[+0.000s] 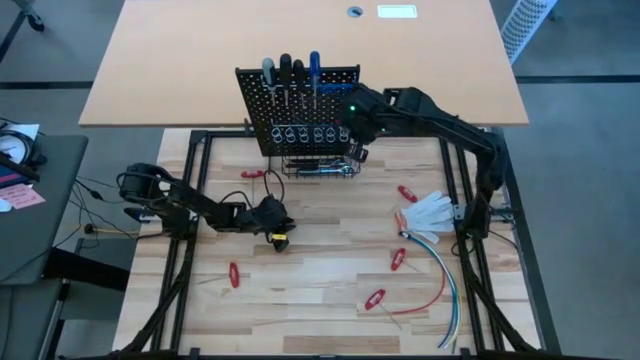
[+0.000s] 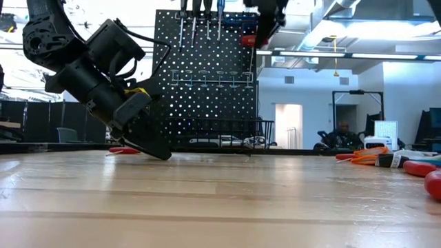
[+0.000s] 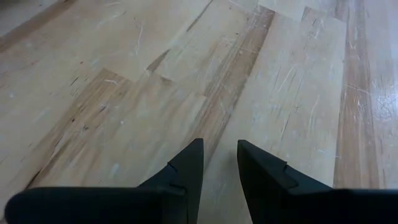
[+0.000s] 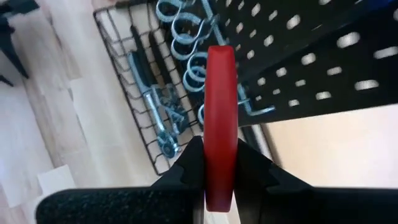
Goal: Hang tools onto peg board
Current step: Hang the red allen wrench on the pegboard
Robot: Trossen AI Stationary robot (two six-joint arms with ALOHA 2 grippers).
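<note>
Left gripper, slightly parted and empty, hovers over bare bench. Right gripper clamps a red tool beside the peg board, above its basket. Five tools hang; several red ones remain.

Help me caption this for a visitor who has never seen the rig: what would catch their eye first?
The black peg board standing at the table's far side, screwdrivers along its top, with the right gripper beside its right edge, shut on a red-handled tool above the ring holders and wire basket. Next, the left gripper angled down at bare tabletop, jaws slightly apart, holding nothing.
</note>
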